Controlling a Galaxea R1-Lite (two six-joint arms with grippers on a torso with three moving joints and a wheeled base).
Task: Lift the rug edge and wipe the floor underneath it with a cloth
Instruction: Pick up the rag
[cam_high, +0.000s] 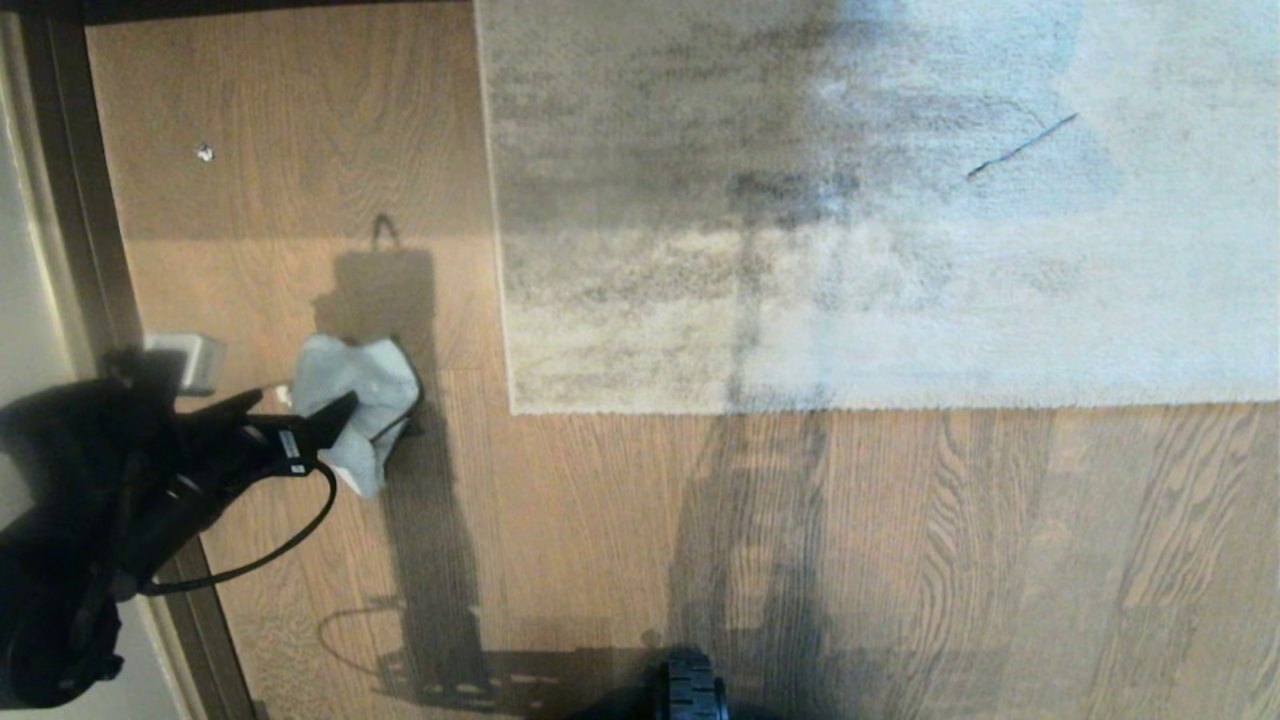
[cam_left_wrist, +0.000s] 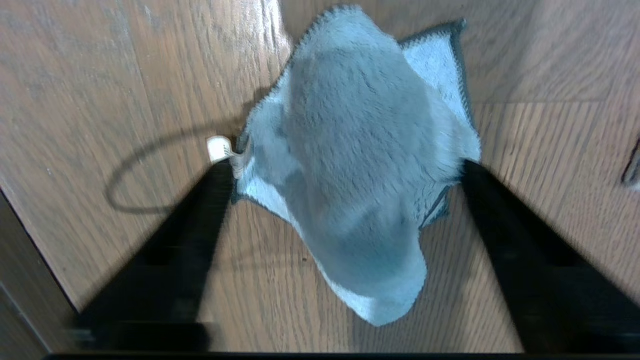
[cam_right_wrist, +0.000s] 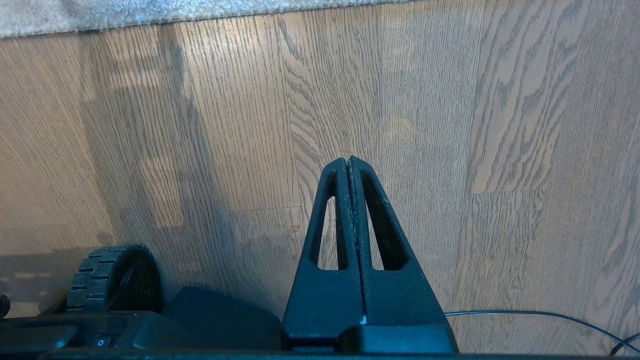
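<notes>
The left wrist view shows the left gripper (cam_left_wrist: 350, 170) spread wide, its two fingers (cam_left_wrist: 200, 220) flanking the cloth (cam_left_wrist: 357, 165), gripping nothing. That cloth is a crumpled pale grey-blue rag with dark edging, heaped on the floor (cam_left_wrist: 100, 75) between the fingertips. Overhead, the rug edge (cam_high: 800, 405) lies flat, well apart. The right gripper (cam_right_wrist: 348, 165) is pressed closed, empty, above bare planks.

The right gripper (cam_right_wrist: 348, 161), its two black fingers pressed together, hangs over the wood-plank floor (cam_right_wrist: 240, 125), with the rug edge (cam_right_wrist: 150, 12) beyond it and a ridged wheel (cam_right_wrist: 115, 277) beside its base.
</notes>
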